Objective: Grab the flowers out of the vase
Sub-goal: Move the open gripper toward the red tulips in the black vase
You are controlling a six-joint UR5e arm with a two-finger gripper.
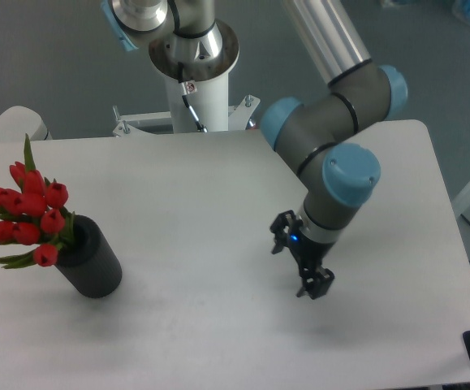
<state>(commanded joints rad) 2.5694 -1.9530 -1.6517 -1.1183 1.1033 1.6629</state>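
My pincer (309, 280) hung above the white table (202, 187), right of centre, pointed down and slightly toward the front edge. From the fixed camera its two fingers showed as separate dark shapes with a clear gap, so I could tell it was open; nothing was visible between them. My wrist, with its grey body and blue caps, stood directly above the pincer, and the forearm rose from there toward the top of the view.

The vase (91, 262) stood near the left edge of the table, well apart from my pincer. It was a matte black cylinder, appearing tilted from this viewpoint with its mouth toward the upper left. The flowers (26, 213) sat in that mouth: a tight bunch of red tulip buds with green leaves, one narrow leaf pointing straight up. The bunch leaned out beyond the rim of the vase toward the left.
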